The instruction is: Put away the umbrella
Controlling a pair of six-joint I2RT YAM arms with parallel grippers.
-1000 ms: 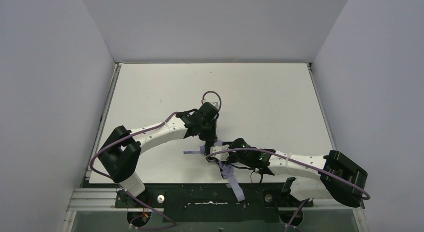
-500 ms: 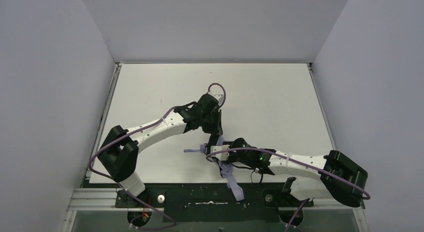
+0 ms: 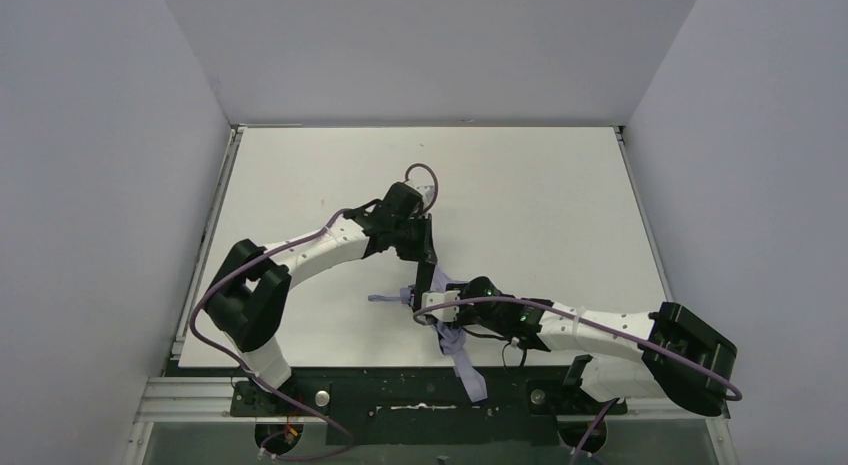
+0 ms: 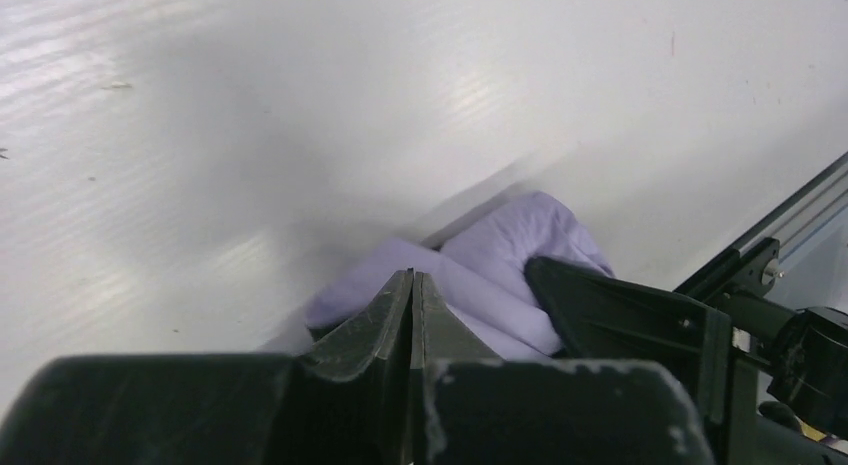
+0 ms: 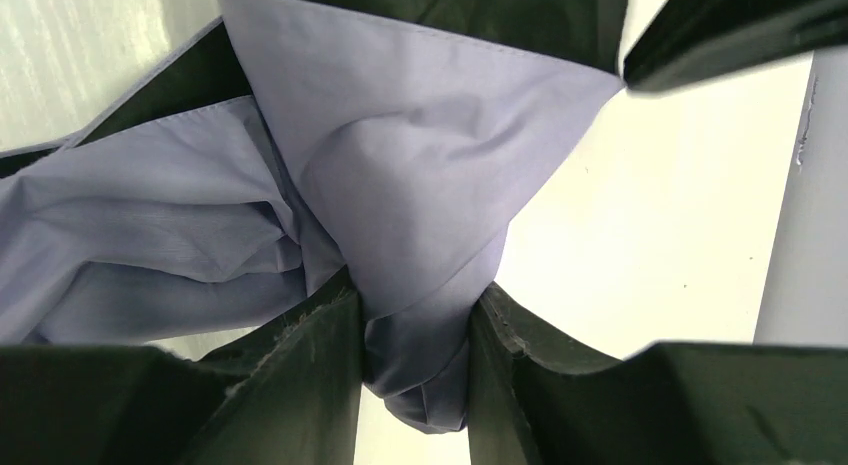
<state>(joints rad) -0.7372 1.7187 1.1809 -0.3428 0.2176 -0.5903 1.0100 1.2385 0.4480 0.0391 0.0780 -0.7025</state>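
The umbrella (image 3: 466, 363) is a crumpled bundle of pale lavender fabric near the table's front edge, with one strip trailing over the edge. My right gripper (image 3: 424, 308) reaches in from the right and is shut on a gathered fold of the umbrella (image 5: 400, 185); the fabric bulges between its fingers (image 5: 418, 290). My left gripper (image 3: 429, 281) points down at the bundle from the far side. Its jaws (image 4: 411, 276) are pressed together right against the lavender fabric (image 4: 520, 235), and I see nothing between them. The umbrella's handle sticks out to the left of the bundle; its shaft is hidden.
The white table (image 3: 540, 215) is walled on the left, right and back. A black and metal rail (image 3: 430, 400) runs along the front edge under the arm bases. Purple cables (image 3: 215, 295) loop along both arms. A right gripper finger (image 4: 620, 315) is close beside my left jaws.
My left wrist has swung slightly back and to the left while its fingertips stay at the bundle. The right arm and the umbrella have not moved.
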